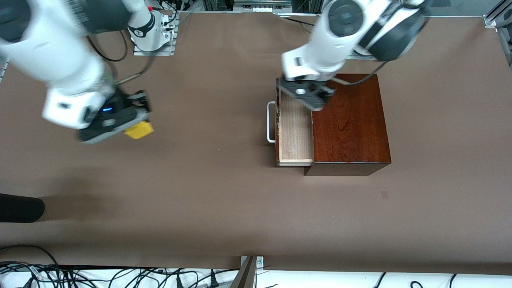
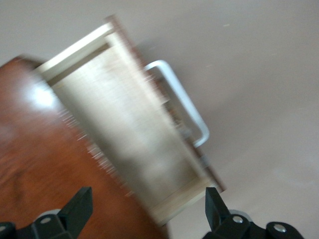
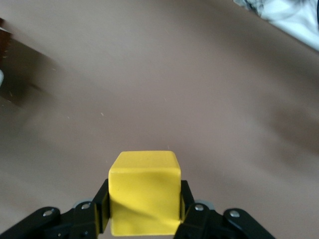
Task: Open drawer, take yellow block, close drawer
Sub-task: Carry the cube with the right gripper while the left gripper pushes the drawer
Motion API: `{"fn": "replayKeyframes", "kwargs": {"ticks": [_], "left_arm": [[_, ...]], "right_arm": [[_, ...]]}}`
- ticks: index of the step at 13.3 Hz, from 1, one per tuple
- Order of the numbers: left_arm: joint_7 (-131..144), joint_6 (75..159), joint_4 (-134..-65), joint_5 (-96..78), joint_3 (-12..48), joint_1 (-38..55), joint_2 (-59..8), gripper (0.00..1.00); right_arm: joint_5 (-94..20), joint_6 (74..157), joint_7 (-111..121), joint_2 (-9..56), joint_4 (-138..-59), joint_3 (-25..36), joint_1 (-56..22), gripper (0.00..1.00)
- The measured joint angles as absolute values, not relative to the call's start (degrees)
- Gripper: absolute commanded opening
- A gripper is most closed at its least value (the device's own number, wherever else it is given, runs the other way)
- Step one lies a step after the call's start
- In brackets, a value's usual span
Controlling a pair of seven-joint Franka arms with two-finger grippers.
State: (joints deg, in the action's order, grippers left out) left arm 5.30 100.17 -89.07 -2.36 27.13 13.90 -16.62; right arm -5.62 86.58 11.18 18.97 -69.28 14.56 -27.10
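Observation:
The drawer (image 1: 295,132) of the dark reddish-brown wooden box (image 1: 352,124) is pulled open. Its pale interior shows nothing inside, and its white bar handle (image 1: 271,122) points toward the right arm's end of the table. My left gripper (image 1: 307,95) is open and empty over the drawer's end farthest from the front camera. In the left wrist view the drawer (image 2: 124,129), its handle (image 2: 182,102) and my open left gripper (image 2: 145,209) show. My right gripper (image 1: 135,126) is shut on the yellow block (image 1: 141,131) and holds it above the bare table, well apart from the box. In the right wrist view the block (image 3: 145,196) sits between the fingers (image 3: 188,201).
A black rounded object (image 1: 20,208) lies at the table's edge at the right arm's end, nearer the front camera. Cables (image 1: 120,278) run along the edge closest to the front camera. The right arm's base plate (image 1: 154,46) stands at the table's top edge.

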Motion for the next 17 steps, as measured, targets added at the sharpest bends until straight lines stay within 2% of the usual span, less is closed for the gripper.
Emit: {"fn": "replayKeyframes", "kwargs": {"ticks": [3,6,9,12,14,17], "left_arm": [[5.7,101.1,-80.6,-2.3,27.2,20.5,-26.8,1.00],[-0.5,106.1,-79.2,-2.3,27.3,24.1,-30.6,1.00],[-12.7,109.1,-79.2,-2.3,27.3,25.9,-33.7,1.00],[-28.8,112.7,-79.2,-1.3,27.1,25.9,-37.7,1.00],[-37.5,116.3,-79.6,3.7,27.2,26.6,-40.1,1.00],[-41.0,117.2,-81.1,8.6,27.2,27.2,-41.2,1.00]], "right_arm": [[-7.3,89.8,11.2,14.3,-80.1,10.6,-17.0,0.00],[-7.3,97.3,11.2,9.3,-92.9,4.3,-9.1,0.00],[-6.9,103.5,9.7,5.5,-103.5,1.8,-6.5,0.00],[-4.5,111.9,6.0,5.2,-111.9,-0.8,-3.9,0.00],[-4.3,114.9,3.1,5.2,-115.3,-1.1,-3.1,0.00],[-4.2,120.5,-1.3,5.4,-119.5,-2.7,-2.8,0.00]]}}
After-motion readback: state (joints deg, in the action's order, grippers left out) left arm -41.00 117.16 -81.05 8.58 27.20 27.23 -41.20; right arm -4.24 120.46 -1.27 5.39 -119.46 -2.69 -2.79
